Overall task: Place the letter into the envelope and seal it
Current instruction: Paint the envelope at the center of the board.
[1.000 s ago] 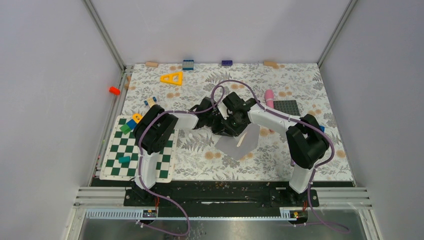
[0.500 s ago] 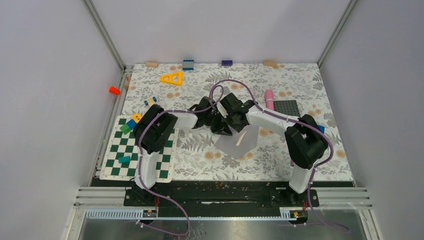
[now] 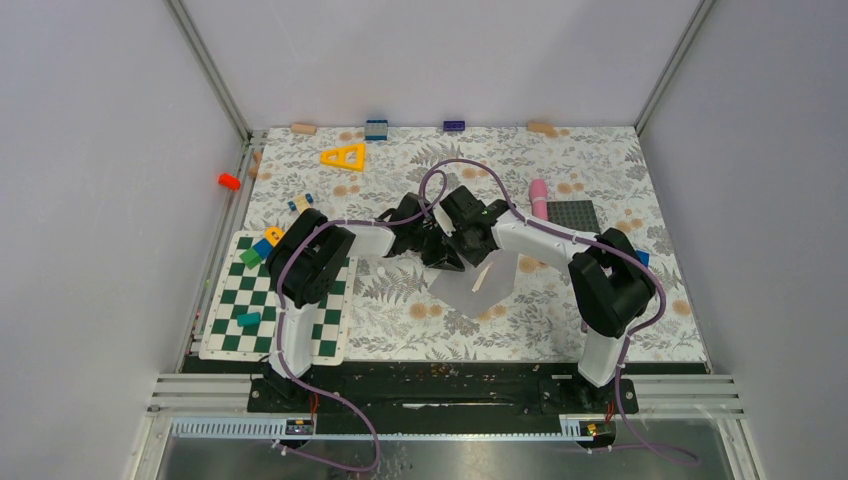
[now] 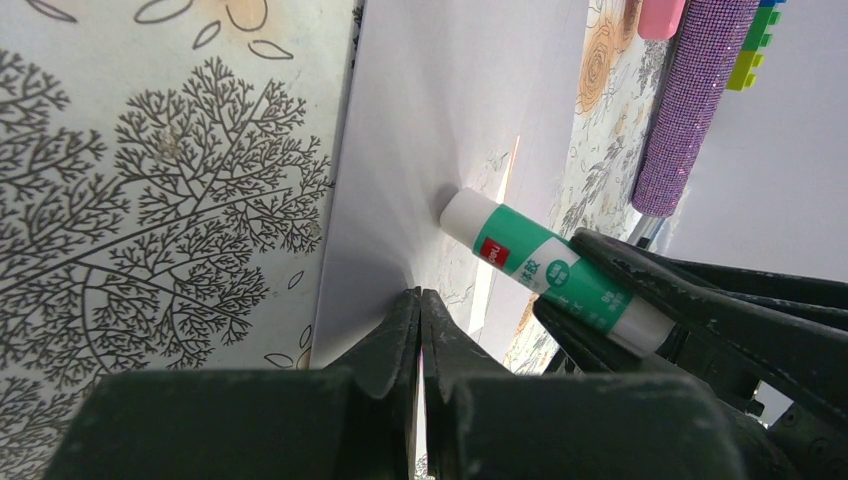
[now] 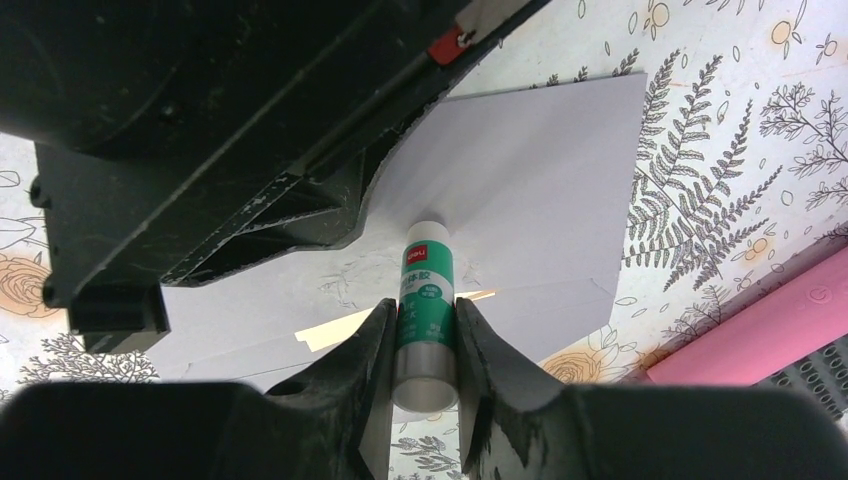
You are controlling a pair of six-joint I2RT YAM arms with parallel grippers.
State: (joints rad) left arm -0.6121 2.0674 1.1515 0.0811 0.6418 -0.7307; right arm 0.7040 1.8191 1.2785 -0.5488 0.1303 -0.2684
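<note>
**Floral worktop: glue stick at the flap**

Floral-patterned worktop (image 3: 400, 330) fills the walled cell. The envelope (image 3: 468, 292) lies near its middle, a little toward the right edge. The left gripper (image 4: 419, 312) is pinched tight on the edge of the grey flap and holds it lifted off the worktop. The right gripper (image 5: 425, 318) is clamped round a green-and-white glue stick (image 5: 427, 285), whose white end touches the inner face of the raised flap.

Of the letter (image 5: 328, 331), only a thin tan sliver shows at the envelope's mouth. The rest is hidden, so it appears to be tucked inside, though I cannot tell whether it is fully in.

By that reading the first half of the task is done and the sealing is in hand. No glue is visible on the paper, so I cannot tell how much of the flap is coated. Left to do, as I judge it:
- run the stick along the flap
- take the stick clear
- fold the flap down over the mouth and press it flat
</note>
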